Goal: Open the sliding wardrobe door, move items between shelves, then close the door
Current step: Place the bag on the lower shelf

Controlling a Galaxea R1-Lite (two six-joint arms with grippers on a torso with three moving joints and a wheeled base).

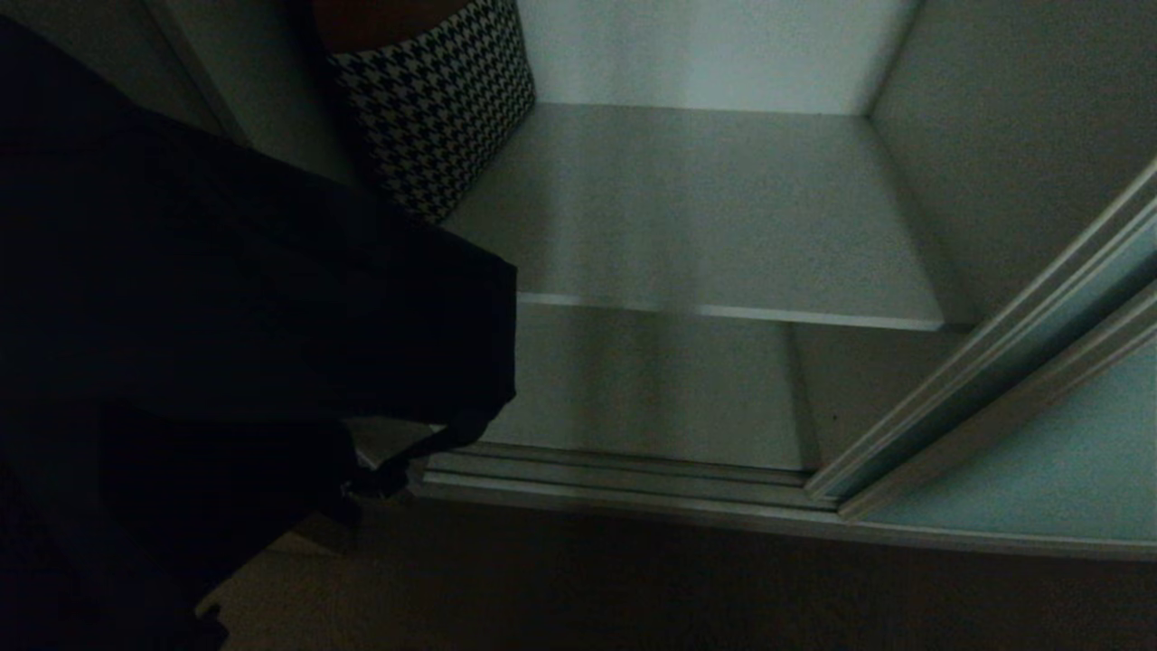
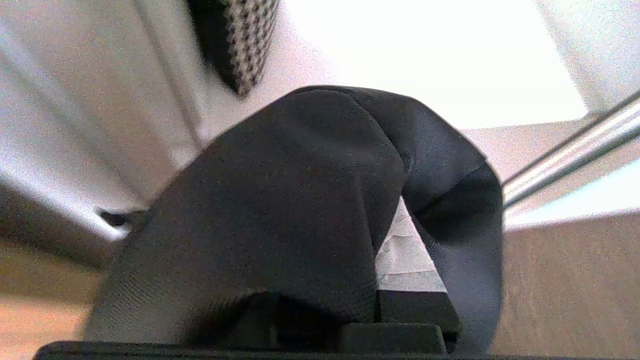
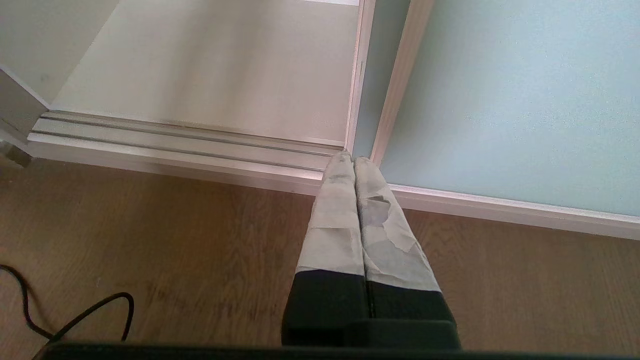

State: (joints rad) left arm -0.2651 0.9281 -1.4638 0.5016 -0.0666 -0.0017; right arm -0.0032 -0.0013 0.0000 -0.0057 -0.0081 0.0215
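Sliding wardrobe door (image 1: 1039,434) slid open; left hand (image 2: 395,300) clamps black fabric bag (image 1: 253,298) off the shelves (image 1: 705,217); placing, door-closing remain; right hand (image 3: 354,162) closed, empty.

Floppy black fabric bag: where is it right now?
The floppy black fabric bag hangs at head view's left, clamped in the left gripper, beside the houndstooth basket.

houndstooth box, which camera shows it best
The head view: the houndstooth box sits at the back left of the upper shelf, its checked side plain, though the black bag covers its lower left. The left wrist view catches only a corner above the bag. The right wrist view misses it.
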